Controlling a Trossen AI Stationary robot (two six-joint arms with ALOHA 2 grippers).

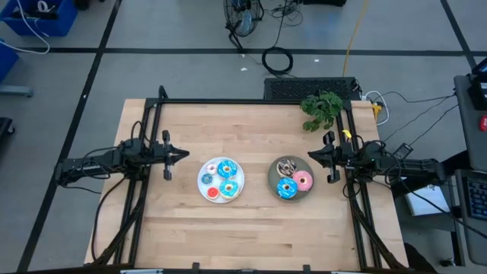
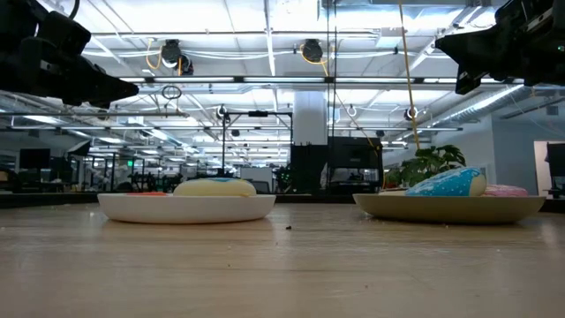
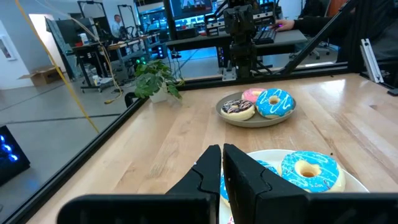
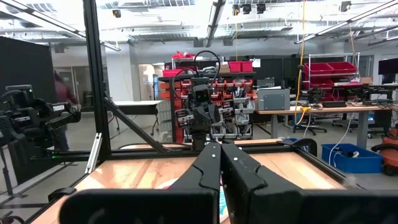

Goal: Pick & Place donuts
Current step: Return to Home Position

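Donuts (image 1: 226, 169) lie holes up, on your wooden table's (image 1: 228, 236) white plate (image 1: 200, 173) and grey plate (image 1: 272, 183), workshop beyond; left gripper (image 1: 183, 155), right gripper (image 1: 312, 154): fingers together.

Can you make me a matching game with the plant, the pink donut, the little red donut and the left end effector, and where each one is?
1 plant
2 pink donut
3 little red donut
4 left end effector

A on the white plate
B held up, left of the white plate
C on the grey plate
D on the table, near its far right corner

Pairs: 1-D, 2-C, 3-A, 4-B
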